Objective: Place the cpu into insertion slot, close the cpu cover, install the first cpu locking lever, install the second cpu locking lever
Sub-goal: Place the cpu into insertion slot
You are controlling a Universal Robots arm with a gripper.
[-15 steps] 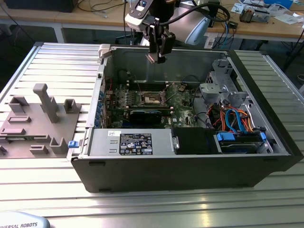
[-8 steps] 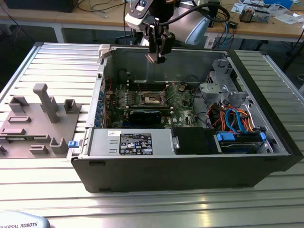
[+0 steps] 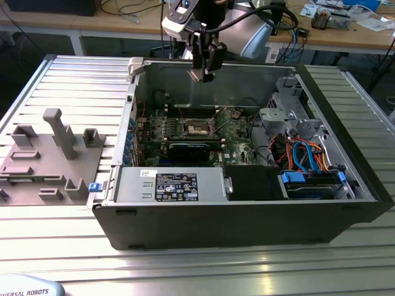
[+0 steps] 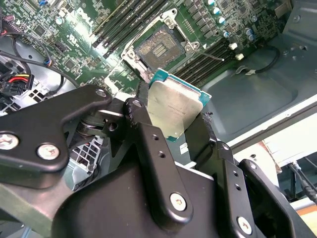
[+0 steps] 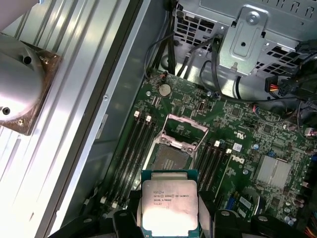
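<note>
While the computer case (image 3: 247, 228) lies open on the tabletop, the step in hand is the first one: placing the chip. Below the tool (image 3: 202, 73) lies the green circuit board (image 3: 237, 139), and the tool hangs well above it. Its fingers are clamped on the edges of the cpu (image 5: 169, 208), silvery face showing in both wrist views. The insertion slot (image 5: 172, 157) sits bare beneath and just ahead of the tool, and what looks like the cpu cover (image 5: 188, 123) is raised beyond it. Seating would call for squaring the chip to that recess and a gentle descent.
</note>
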